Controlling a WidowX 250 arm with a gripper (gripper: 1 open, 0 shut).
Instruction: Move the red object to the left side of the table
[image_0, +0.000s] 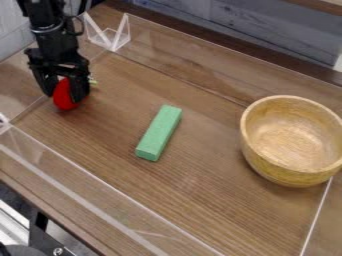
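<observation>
Red object (63, 96) rests on the table (214, 170) at its left side, between the gripper (63, 88)'s spread jaws; a straight vertical lift should avoid nudging it.

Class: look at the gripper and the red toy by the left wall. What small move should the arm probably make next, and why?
Probably lift straight up. The gripper stands open around the red object, which appears to rest on the table near its left edge, far from the green block and the wooden bowl. The placement looks done, so rising clears the toy without nudging it.
</observation>
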